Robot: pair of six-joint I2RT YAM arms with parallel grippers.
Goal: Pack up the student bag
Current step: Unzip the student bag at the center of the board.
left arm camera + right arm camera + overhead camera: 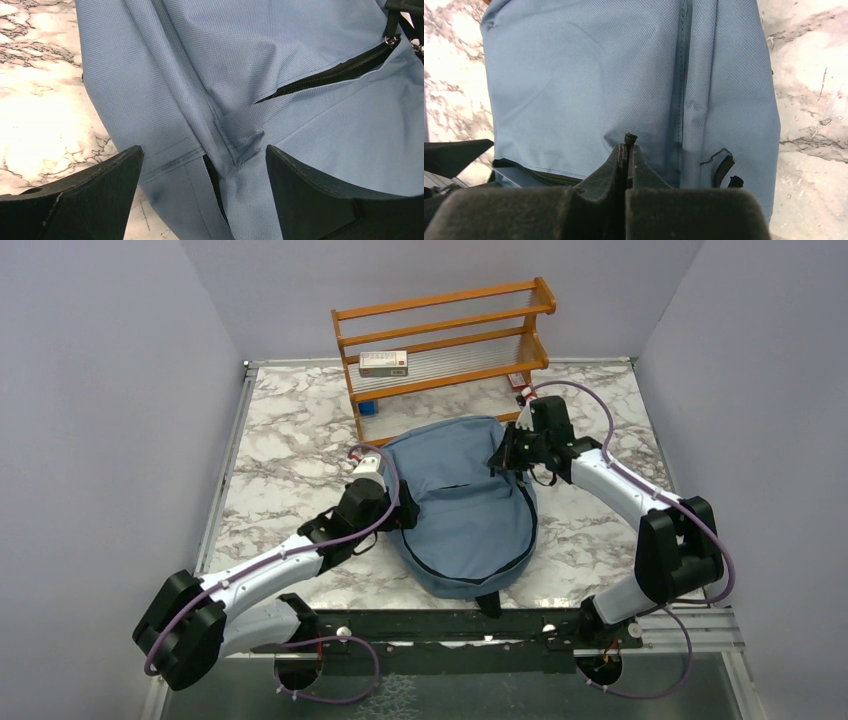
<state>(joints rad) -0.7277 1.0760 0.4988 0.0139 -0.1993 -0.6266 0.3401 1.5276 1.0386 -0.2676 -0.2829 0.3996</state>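
The table (280, 455) is seen from high up behind. The student bag (460, 510), shared by all views, is seen close from both wrists.

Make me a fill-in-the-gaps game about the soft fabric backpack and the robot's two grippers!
The soft fabric backpack is dusty-___.
The left gripper is wide ___.
The right gripper is ___, pinching a small black zipper pull.
The small grey-and-white box sits on the orange ___ shelf.
Missing words: blue, open, shut, wooden.

A wooden rack (450, 350) stands far back on the marble table (290, 450) — a box (384, 363) on its shelf
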